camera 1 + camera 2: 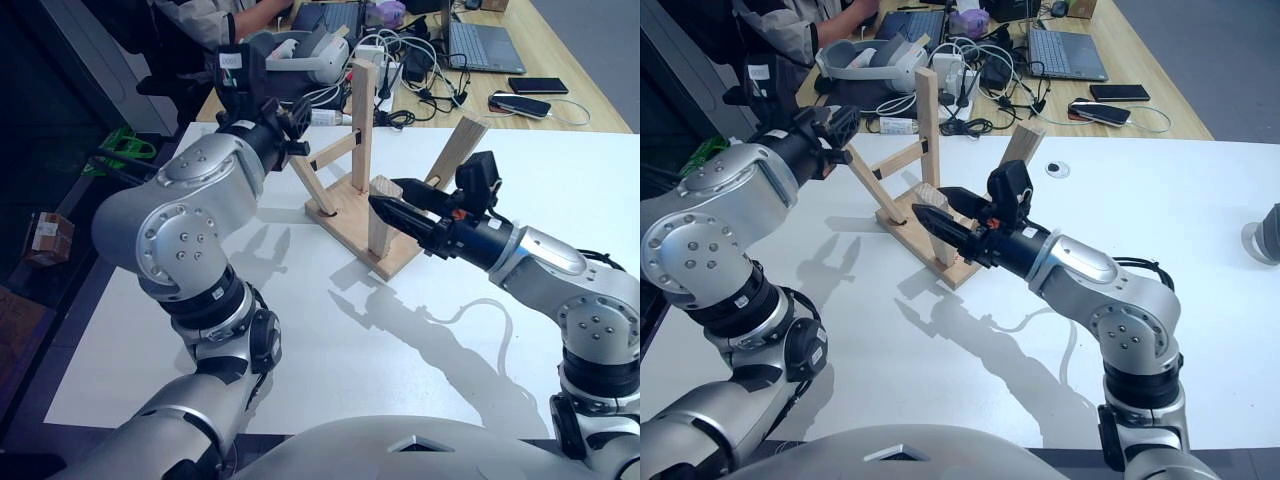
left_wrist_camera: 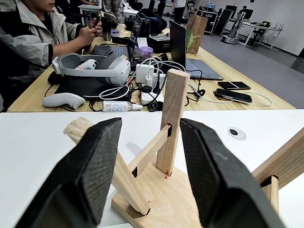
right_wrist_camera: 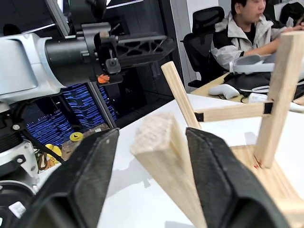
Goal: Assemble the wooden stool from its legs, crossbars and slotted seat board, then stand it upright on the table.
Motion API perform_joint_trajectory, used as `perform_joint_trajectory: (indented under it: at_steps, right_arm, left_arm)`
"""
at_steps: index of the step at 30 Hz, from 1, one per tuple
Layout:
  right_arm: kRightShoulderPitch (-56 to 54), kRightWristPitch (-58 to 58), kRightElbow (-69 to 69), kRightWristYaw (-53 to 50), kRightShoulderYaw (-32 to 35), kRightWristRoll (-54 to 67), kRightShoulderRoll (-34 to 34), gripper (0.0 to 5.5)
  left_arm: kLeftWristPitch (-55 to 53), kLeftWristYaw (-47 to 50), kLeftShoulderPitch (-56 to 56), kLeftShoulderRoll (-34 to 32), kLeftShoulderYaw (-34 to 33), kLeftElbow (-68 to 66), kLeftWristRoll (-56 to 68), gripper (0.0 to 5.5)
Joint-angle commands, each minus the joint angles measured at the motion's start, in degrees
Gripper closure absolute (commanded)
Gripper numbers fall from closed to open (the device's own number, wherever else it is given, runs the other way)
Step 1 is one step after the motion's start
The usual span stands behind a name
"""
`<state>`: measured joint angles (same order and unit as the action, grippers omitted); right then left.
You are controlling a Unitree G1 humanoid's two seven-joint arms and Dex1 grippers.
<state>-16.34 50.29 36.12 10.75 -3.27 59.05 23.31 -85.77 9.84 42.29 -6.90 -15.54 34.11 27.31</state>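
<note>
The wooden stool lies upside down on the white table, its seat board flat and its legs pointing up. A tall leg stands at the back, joined by a crossbar to a slanted leg. Another slanted leg rises on the right. My left gripper is open beside the slanted left leg, which is not between its pads. My right gripper is open astride the top of the short near leg, with a gap on each side.
Behind the white table is a wooden desk with a headset, laptops, phones and tangled cables. A round cable port sits in the table beyond the stool. A grey object lies at the far right edge.
</note>
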Motion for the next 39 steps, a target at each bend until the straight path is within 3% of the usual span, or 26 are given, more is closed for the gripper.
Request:
perform_joint_trajectory:
  at_steps: [1, 6, 15, 18, 22, 27, 31, 35, 39]
  right_arm:
    - [-0.12, -2.6, -1.65, 5.33, -1.44, -5.53, 2.5, 3.72]
    - [0.18, -5.69, -5.42, 14.19, -1.22, -10.55, 7.09, 4.24]
    - [-3.05, -10.23, -21.79, 44.56, 1.12, -14.28, 22.81, 4.34]
    - [-7.32, -14.51, -27.24, 49.19, -0.48, -19.01, 24.18, 4.36]
    - [-12.2, -15.86, -31.52, 49.39, -0.02, -21.12, 22.59, 4.36]
    - [-14.48, -15.72, -32.77, 49.28, 2.36, -21.14, 21.99, 3.41]
    - [-18.01, -11.59, -32.44, 47.34, 6.55, -18.08, 21.87, 3.22]
    - [-26.08, -4.64, -31.06, 32.62, 16.74, -4.76, 12.56, 3.22]
    - [-22.93, -1.87, -24.97, 23.51, 15.33, -0.46, 4.83, 3.22]
  left_arm:
    - [1.96, -1.59, 0.9, -0.95, 1.03, -0.6, -1.78, 3.24]
    - [3.81, -3.22, 0.71, -1.65, 2.03, -1.02, -3.41, 3.24]
    - [5.8, -5.64, 1.17, -2.29, 3.98, -1.61, -5.14, 3.24]
    - [6.2, -6.16, 1.33, -2.26, 4.5, -1.77, -5.66, 3.24]
    - [6.74, -6.9, 1.38, -2.51, 4.83, -2.12, -6.15, 3.24]
    - [7.4, -7.79, 1.27, -2.76, 5.28, -2.51, -6.82, 3.24]
    - [7.99, -8.54, 1.26, -2.9, 5.41, -2.65, -7.31, 3.24]
    - [9.6, -9.11, 1.47, -3.74, 4.2, -3.51, -7.78, 3.24]
    - [11.68, -9.93, 1.61, -5.4, 3.08, -5.63, -8.5, 3.24]
